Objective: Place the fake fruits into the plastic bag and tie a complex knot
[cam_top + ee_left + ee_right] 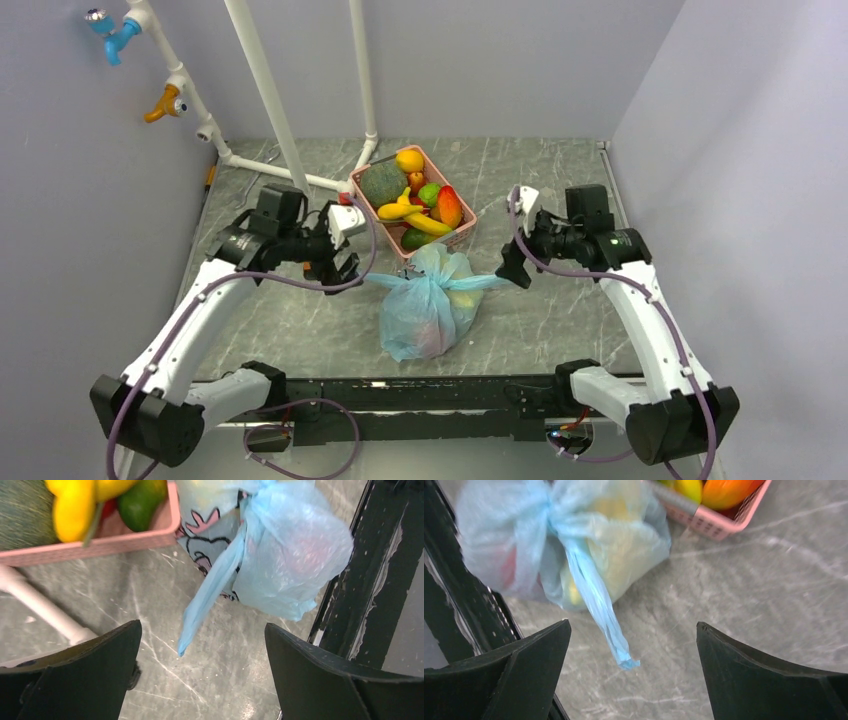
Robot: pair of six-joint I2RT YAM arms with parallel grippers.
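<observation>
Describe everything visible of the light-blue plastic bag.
Thin, translucent light-blue plastic bag, printed with cartoon figures, lies bulging on the grey marbled table beside the pink basket. Yellow and reddish shapes show through. Its handles are tied in a knot; two twisted handle ends stick out sideways, held by neither the open left gripper nor the open right gripper.

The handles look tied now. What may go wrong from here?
The knot may loosen: both handle ends hang free, and the left gripper and right gripper stand open, holding nothing. Several fake fruits lie in the pink basket, outside the tied plastic bag, so the packing may be incomplete.
</observation>
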